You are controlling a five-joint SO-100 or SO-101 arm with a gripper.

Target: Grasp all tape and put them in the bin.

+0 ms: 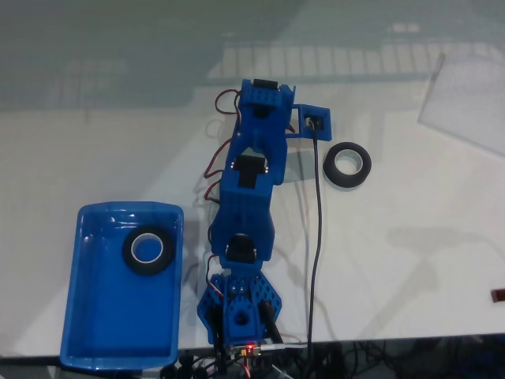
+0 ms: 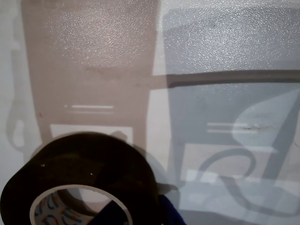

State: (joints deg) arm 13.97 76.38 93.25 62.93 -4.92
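While a tape roll [image 2: 79, 183] is being seen close at the wrist view's 7 o'clock, the gripper is closed, most likely on it; it could be dropped short of the bin [image 1: 87, 316].

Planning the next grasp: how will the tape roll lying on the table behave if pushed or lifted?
The tape roll lies flat, so a push probably slides it rather than rolls it. Its thick ring looks stiff and should keep shape when pinched. Tipped onto its edge, it could roll.
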